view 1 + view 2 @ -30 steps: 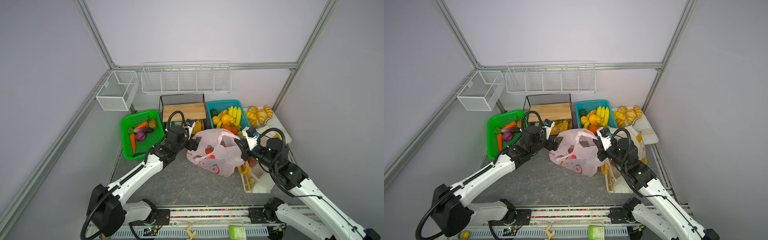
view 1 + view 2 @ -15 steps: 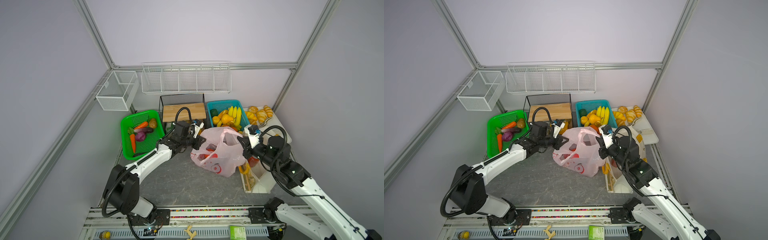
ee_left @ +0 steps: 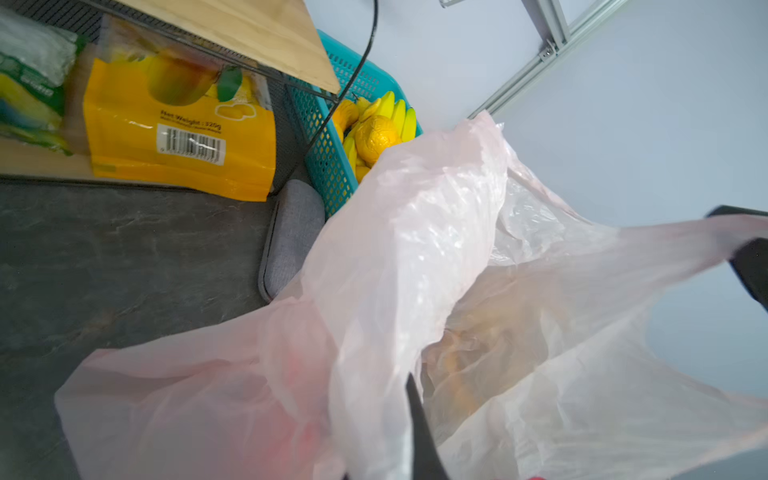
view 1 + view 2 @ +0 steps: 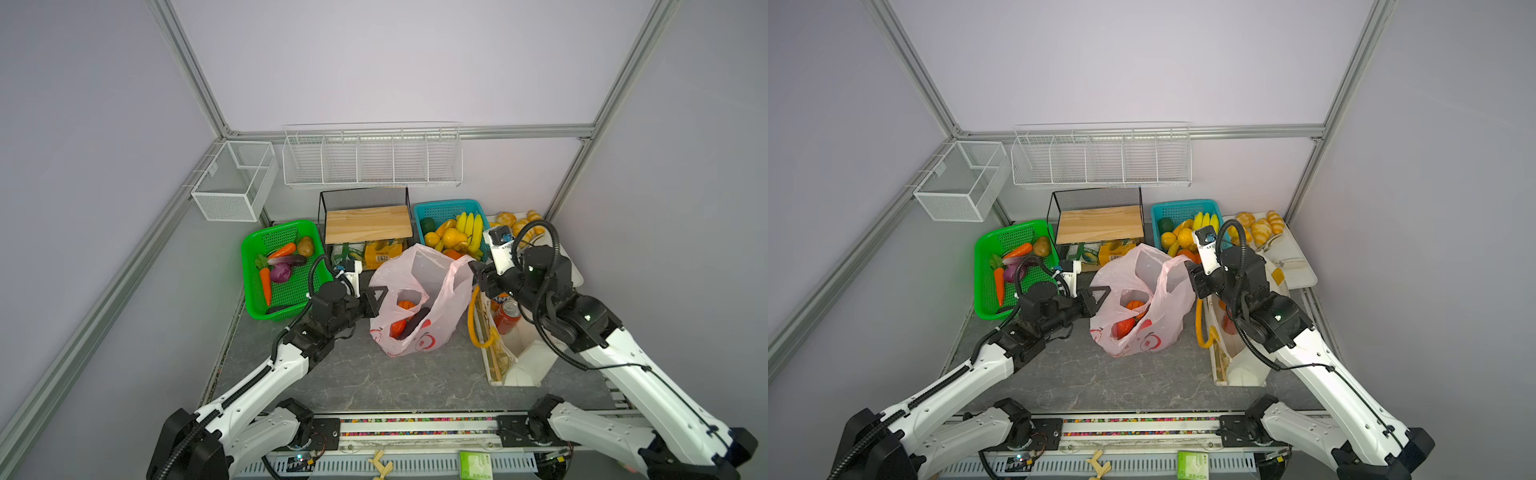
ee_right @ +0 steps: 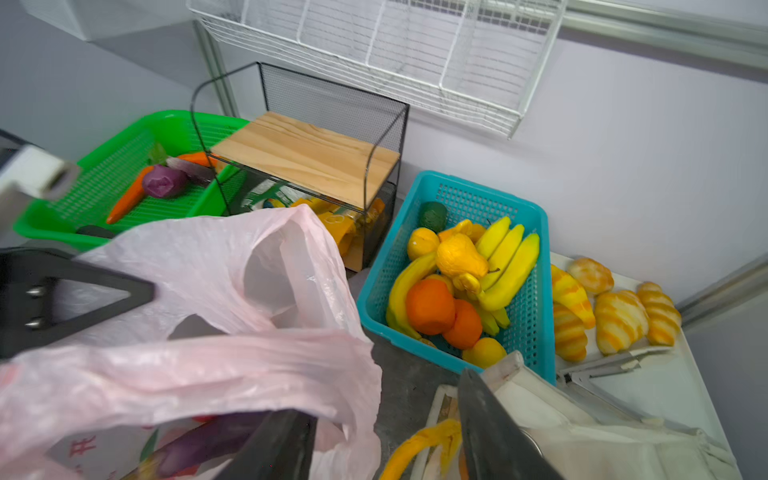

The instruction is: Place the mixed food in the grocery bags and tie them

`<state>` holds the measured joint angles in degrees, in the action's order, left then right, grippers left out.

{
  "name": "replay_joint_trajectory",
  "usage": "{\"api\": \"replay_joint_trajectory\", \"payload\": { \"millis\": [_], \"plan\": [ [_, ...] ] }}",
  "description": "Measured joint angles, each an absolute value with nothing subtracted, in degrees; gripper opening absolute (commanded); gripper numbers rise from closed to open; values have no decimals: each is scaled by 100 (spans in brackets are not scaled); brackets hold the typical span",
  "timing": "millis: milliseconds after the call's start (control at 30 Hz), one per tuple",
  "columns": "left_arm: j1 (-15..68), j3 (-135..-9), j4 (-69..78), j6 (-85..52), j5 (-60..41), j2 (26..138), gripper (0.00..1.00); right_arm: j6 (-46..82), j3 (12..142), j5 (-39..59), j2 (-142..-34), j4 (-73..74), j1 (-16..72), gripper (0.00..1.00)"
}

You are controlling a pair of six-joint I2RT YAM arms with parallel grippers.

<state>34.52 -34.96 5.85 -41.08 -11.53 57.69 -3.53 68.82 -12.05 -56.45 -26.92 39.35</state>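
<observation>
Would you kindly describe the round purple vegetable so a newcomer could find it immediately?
Find the green basket at the back left. Near its middle, beside a carrot and a dark aubergine, lies the purple vegetable. It alone is round and purple.

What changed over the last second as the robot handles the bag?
The left gripper closed on the bag at its left handle and drew it slightly back. The right gripper opened, freeing the right handle. The tote and green basket stayed put.

The left gripper (image 4: 379, 298) shut its jaws on the left handle of the pink plastic bag (image 4: 419, 328) and drew it back; the right gripper (image 4: 476, 272) parted its jaws beside the right handle.
</observation>
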Motion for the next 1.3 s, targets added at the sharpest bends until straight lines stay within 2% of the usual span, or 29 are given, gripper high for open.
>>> {"api": "replay_joint_trajectory", "payload": {
  "millis": [67,200,333,400,533,733,1067,1133,1200,1300],
  "plan": [
    [3485,-3454,607,-4281,-1007,5714,0,-519,6956,-921,-5546,-2694,4370,72],
    [3516,-3454,670,-4431,-880,5710,0,-932,7129,-462,-5660,-2606,5310,76],
    [3542,-3454,705,-4486,-834,5712,0,-1310,7266,-294,-6084,-2401,6106,76],
    [3546,-3454,705,-4499,-814,5712,0,-1365,7312,-180,-6351,-2290,6292,73],
    [3555,-3454,705,-4497,-770,5712,0,-1107,7303,-290,-6936,-1929,6263,59],
    [3555,-3454,716,-4449,-801,5717,0,-172,6978,-930,-7489,-1592,5459,55],
    [3555,-3424,1026,-4082,-1208,5752,0,884,6335,-2252,-7638,-2270,5148,49],
    [3555,-3409,1063,-4016,-1247,5784,0,969,6187,-2309,-7572,-2418,5146,54],
    [3555,-3378,1120,-3988,-1286,5833,0,930,6045,-2252,-7393,-2467,5214,66],
    [3555,-3330,1179,-3983,-1313,5874,0,775,5905,-2027,-6925,-2370,5494,78]
  ]
}}
